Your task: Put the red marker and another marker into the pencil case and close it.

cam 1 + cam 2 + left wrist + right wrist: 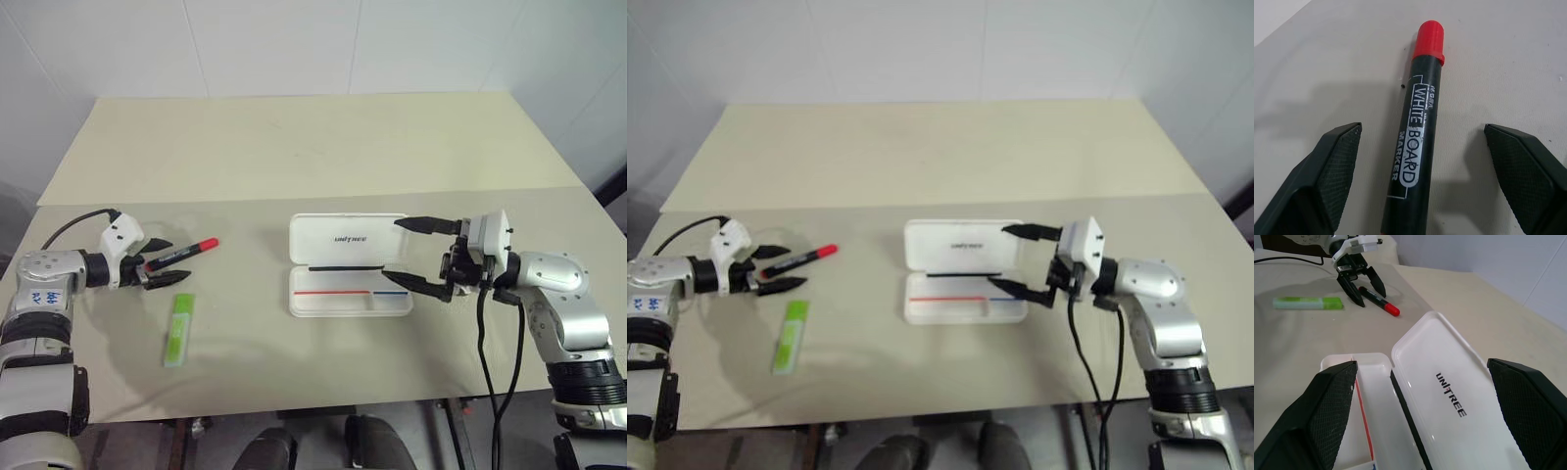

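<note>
Left tool [168, 266] released, fingers spread to either side of the red marker [183, 252], which lies flat on the tabletop [294, 147]; barrel between the fingers, not yet pinched, likely lined up for a grasp. Light-green marker [179, 329] lies just beside it, nearer the robot, untouched. Pencil case [349, 264] open mid-tabletop, lid folded back flat; its tray holds no marker, only the printed red and blue line. Right tool [424, 255] released, fingers straddling the case's right end, probably to steady it.
</note>
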`<state>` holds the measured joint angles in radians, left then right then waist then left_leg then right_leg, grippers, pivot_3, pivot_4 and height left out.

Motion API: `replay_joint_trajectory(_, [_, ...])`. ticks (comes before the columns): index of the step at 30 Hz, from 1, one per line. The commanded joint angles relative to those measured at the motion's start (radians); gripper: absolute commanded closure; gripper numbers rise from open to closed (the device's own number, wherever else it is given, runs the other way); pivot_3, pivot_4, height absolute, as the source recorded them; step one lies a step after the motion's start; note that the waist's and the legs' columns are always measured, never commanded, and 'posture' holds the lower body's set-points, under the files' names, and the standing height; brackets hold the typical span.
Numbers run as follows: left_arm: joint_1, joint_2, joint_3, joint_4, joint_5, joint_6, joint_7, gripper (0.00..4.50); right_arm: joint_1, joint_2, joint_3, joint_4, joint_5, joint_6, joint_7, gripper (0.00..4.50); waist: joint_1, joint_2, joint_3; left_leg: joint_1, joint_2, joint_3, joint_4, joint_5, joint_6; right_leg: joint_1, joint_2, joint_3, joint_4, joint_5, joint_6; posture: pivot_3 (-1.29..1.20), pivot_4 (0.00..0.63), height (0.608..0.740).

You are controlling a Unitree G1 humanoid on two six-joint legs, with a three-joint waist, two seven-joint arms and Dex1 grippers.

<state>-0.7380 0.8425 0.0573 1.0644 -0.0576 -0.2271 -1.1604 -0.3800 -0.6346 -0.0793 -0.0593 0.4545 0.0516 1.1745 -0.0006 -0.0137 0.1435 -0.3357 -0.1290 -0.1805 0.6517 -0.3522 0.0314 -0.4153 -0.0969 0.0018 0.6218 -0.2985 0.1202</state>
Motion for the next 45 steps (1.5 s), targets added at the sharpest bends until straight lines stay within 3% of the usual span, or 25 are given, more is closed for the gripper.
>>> replay_joint_trajectory(1, [-0.02,0.017,-0.012,0.051,0.035,-0.032,0.018,0.59,0.0,-0.025,-0.031,-0.049,0.026,0.009,-0.003,0.0,0.0,0.0,0.0,0.0,0.0,0.0,0.0,0.0,0.0,0.0,0.0,0.0,0.0,0.0,0.0,0.0,0.15,0.74])
replay_joint_trajectory(3, [-0.022,0.013,-0.015,0.066,0.04,-0.04,0.018,1.06,0.002,-0.037,-0.037,-0.056,0.042,0.019,0.014,0.0,0.0,0.0,0.0,0.0,0.0,0.0,0.001,0.0,0.0,0.0,0.0,0.0,0.0,0.0,0.0,0.0,0.15,0.74])
replay_joint_trajectory(11, [0.005,-0.004,-0.013,0.074,0.03,-0.058,0.015,3.8,0.0,-0.093,-0.043,-0.075,0.112,0.03,0.119,0.0,0.001,0.0,0.0,0.0,0.001,0.001,0.004,0.001,-0.001,0.003,0.0,0.002,-0.001,0.0,0.0,0.0,0.15,0.74])
replay_joint_trajectory(12, [0.009,-0.005,-0.012,0.071,0.028,-0.059,0.015,3.88,-0.001,-0.097,-0.042,-0.076,0.115,0.029,0.126,0.0,0.001,0.0,0.0,0.0,0.001,0.001,0.004,0.001,-0.001,0.003,0.0,0.002,-0.001,0.0,0.0,0.0,0.15,0.74])
replay_joint_trajectory(21, [0.063,-0.033,0.048,-0.092,-0.071,-0.055,-0.045,3.88,-0.012,-0.1,-0.047,-0.016,0.087,0.009,0.131,0.0,0.004,0.0,0.0,0.0,0.0,0.001,0.004,0.0,0.0,0.002,0.0,0.003,0.0,0.0,0.0,0.0,0.15,0.74])
replay_joint_trajectory(28, [0.224,-0.074,0.096,-0.675,-0.239,0.119,-0.031,3.88,0.011,-0.106,-0.076,0.061,0.056,-0.035,0.096,0.0,0.001,0.002,0.001,-0.002,0.0,-0.001,0.01,-0.007,0.007,0.001,0.0,0.003,0.002,0.001,-0.001,0.0,0.15,0.74])
replay_joint_trajectory(32, [0.287,-0.098,0.091,-0.919,-0.299,0.25,0.021,3.88,0.031,-0.103,-0.089,0.075,0.046,-0.05,0.084,0.0,-0.001,0.002,0.001,-0.002,0.0,0.0,0.011,-0.01,0.009,0.001,0.0,0.002,0.003,0.001,-0.001,0.0,0.15,0.74])
replay_joint_trajectory(39, [0.304,-0.185,-0.042,-1.239,-0.361,0.476,0.084,3.88,0.078,-0.125,-0.134,0.082,0.047,-0.06,0.063,0.0,0.011,0.004,0.002,-0.002,0.0,0.0,0.011,-0.01,0.009,0.002,0.0,0.002,0.0,0.001,0.0,0.0,0.15,0.74])
replay_joint_trajectory(45, [0.283,-0.291,-0.151,-1.261,-0.3,0.538,0.179,3.88,0.117,-0.143,-0.177,0.065,0.049,-0.056,0.042,0.0,0.028,0.003,0.002,-0.001,0.0,0.005,0.013,-0.01,0.007,0.005,0.001,0.003,-0.005,0.001,0.0,0.0,0.15,0.74])
